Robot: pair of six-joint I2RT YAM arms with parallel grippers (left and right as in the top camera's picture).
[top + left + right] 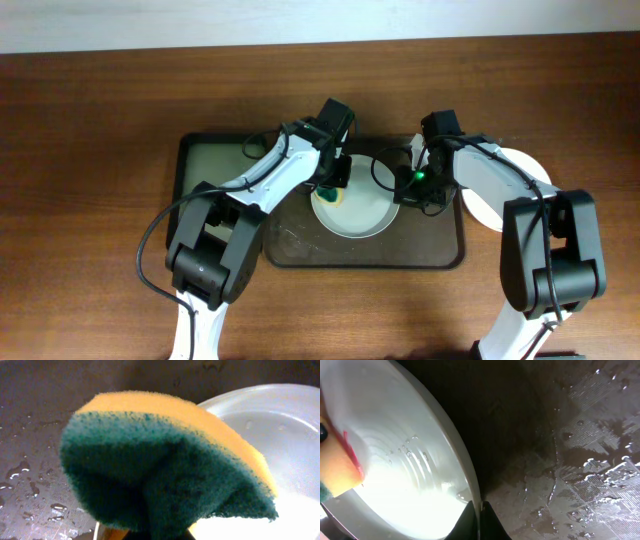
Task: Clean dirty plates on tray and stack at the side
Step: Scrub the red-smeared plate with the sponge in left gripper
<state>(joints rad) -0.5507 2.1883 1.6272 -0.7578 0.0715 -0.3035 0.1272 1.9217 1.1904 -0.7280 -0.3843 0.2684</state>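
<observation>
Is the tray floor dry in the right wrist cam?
No: droplets and wet streaks glisten on the tray floor beside the plate.

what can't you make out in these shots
- Overhead: the right arm covers part of the side plates; how many are stacked is unclear.
- Both wrist views: glare whitens the plate on the tray and frame edges cut it off, so leftover dirt is uncertain.
- Left wrist: the sponge hides the left gripper fingers.
</observation>
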